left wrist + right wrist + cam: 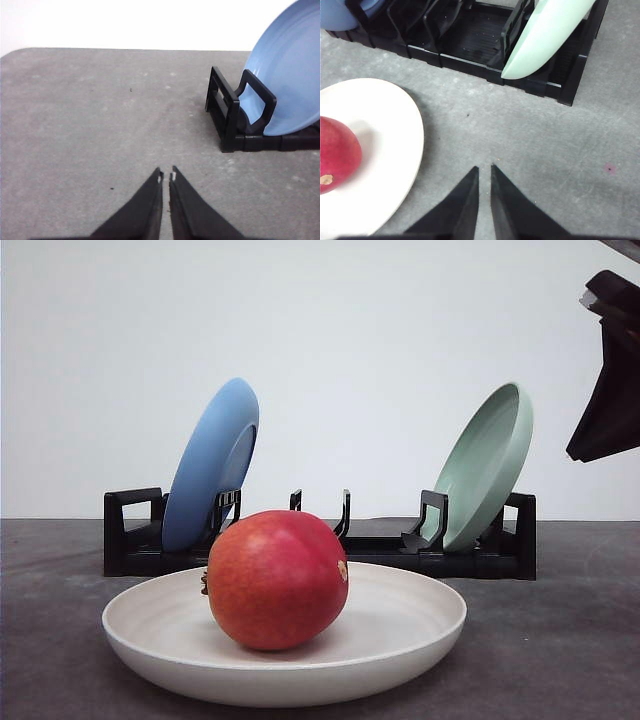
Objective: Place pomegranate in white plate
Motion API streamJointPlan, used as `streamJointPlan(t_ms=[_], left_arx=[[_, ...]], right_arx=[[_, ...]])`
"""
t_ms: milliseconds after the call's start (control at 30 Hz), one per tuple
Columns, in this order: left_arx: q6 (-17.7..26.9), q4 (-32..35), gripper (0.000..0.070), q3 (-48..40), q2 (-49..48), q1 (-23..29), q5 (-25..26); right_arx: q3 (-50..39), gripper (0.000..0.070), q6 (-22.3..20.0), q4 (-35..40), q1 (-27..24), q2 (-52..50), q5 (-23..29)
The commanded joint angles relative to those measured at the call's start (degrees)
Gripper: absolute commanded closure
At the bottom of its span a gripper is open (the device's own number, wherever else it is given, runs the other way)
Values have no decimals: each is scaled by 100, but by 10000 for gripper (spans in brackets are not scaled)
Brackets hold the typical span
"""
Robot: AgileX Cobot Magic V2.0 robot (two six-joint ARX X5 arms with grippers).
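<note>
The red pomegranate [277, 579] rests in the middle of the white plate [420, 635], which lies flat on the grey table near the front. In the right wrist view the pomegranate [336, 152] and the white plate [395, 150] sit off to one side of my right gripper [484, 170], which is shut, empty and held above bare table, apart from the plate. A dark part of the right arm [610, 390] hangs high at the right in the front view. My left gripper [166, 175] is shut and empty over bare table.
A black dish rack [330, 545] stands behind the white plate, holding a blue plate [210, 465] on the left and a pale green plate [487, 465] on the right, both on edge. The rack [235, 120] is close to my left gripper.
</note>
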Motion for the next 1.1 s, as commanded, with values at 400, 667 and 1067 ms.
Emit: streamJointPlan(t_ms=[400,667,1067], left_arx=[[214,-11,700,-63,-7,15,-33],[214,-11,700,-63,-7,15,-33],[214,-11,700,-63,-4,15,-33]], right_arx=[[4,662,3,58,15,37,-2],[4,662,2,58,14,37,-2],[-98,662,-841,-44,-60,-471,183]])
